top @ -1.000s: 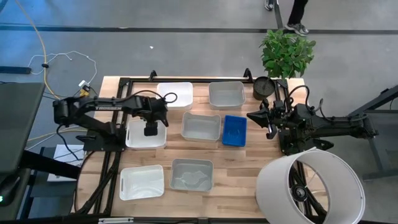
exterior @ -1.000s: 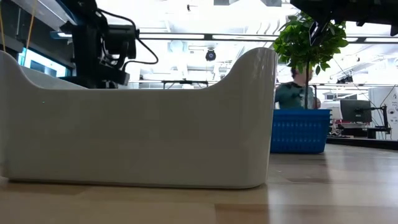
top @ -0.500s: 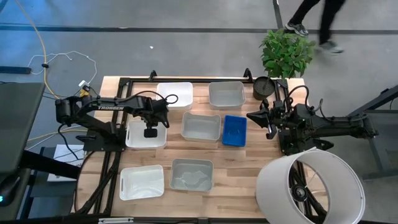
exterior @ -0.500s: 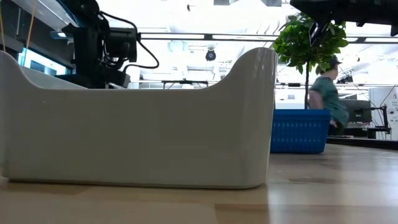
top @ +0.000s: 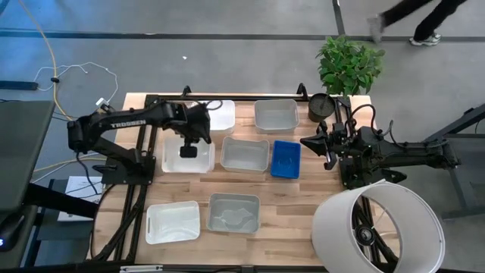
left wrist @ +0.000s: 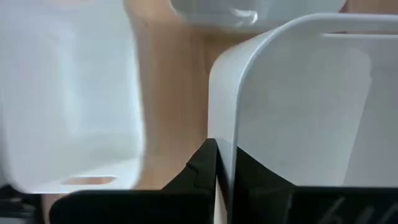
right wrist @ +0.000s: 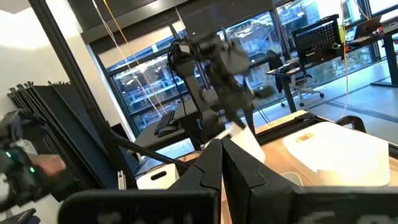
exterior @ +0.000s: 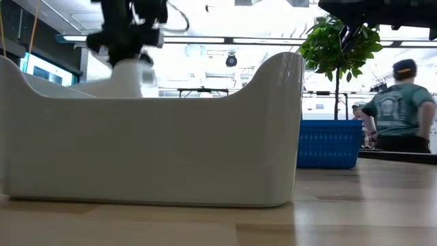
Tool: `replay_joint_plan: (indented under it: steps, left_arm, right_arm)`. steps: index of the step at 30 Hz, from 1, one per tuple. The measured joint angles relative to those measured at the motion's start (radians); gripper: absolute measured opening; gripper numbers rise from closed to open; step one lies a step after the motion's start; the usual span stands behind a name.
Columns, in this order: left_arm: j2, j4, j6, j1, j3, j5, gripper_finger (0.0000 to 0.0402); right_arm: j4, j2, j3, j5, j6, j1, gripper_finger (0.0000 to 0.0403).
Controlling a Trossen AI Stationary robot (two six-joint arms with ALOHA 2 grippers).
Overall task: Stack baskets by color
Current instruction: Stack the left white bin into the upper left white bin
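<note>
My left gripper (top: 188, 152) is shut on a white basket (top: 204, 159) and holds it above the table's left middle. In the low view that gripper (exterior: 130, 41) and its basket (exterior: 126, 78) show blurred behind a near grey basket (exterior: 150, 137). Another white basket (top: 221, 114) rests on its base at the far edge, and a third (top: 173, 221) at the near left. Three grey baskets (top: 275, 115) (top: 245, 154) (top: 233, 212) and a blue basket (top: 286, 159) stand flat on the wood. My right gripper (right wrist: 221, 155) waits shut at the table's right. My left gripper pinches the rim of one upright wall (left wrist: 222, 134) of the white basket, one finger (left wrist: 202, 165) outside and one finger (left wrist: 255, 171) inside. The fingers come from above, pointing steeply down. The basket hangs below them, lifted off the table.
A black plant pot (top: 321, 106) with a green plant (top: 350, 64) stands at the far right corner. A large white lampshade (top: 379, 227) covers the near right. Black frame rails (top: 227, 97) run along the far edge. A person (exterior: 396, 102) stands beyond the table.
My left gripper has risen and gone a little toward the table's far right, taking the white basket with it. The basket has come up off the wood, and now hangs nearer the middle grey basket. A person has walked past beyond the table.
</note>
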Motion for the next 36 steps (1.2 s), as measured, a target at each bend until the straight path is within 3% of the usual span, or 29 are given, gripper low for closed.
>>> replay_joint_plan:
  steps: [6, 12, 16, 25, 36]
  left_arm:
    - [0.0, -0.115, 0.002, 0.0, 0.214, -0.015, 0.0]
    - [0.026, -0.131, 0.126, 0.021, 0.383, -0.18, 0.0]
    - [0.14, -0.155, 0.204, 0.099, 0.523, -0.234, 0.0]
    - [0.466, -0.142, 0.305, 0.232, 0.826, -0.239, 0.0]
    - [0.607, -0.229, 0.3, 0.251, 0.857, -0.216, 0.0]
  right_arm:
    - [-0.001, 0.0, 0.0, 0.0, 0.0, 0.0, 0.0]
    - [-0.001, 0.0, 0.0, 0.007, -0.007, 0.0, 0.0]
    - [-0.001, 0.0, 0.0, 0.018, -0.007, 0.0, 0.0]
    - [-0.001, 0.0, 0.0, 0.016, 0.019, 0.0, 0.0]
    - [-0.014, 0.0, 0.0, 0.015, 0.01, 0.0, 0.0]
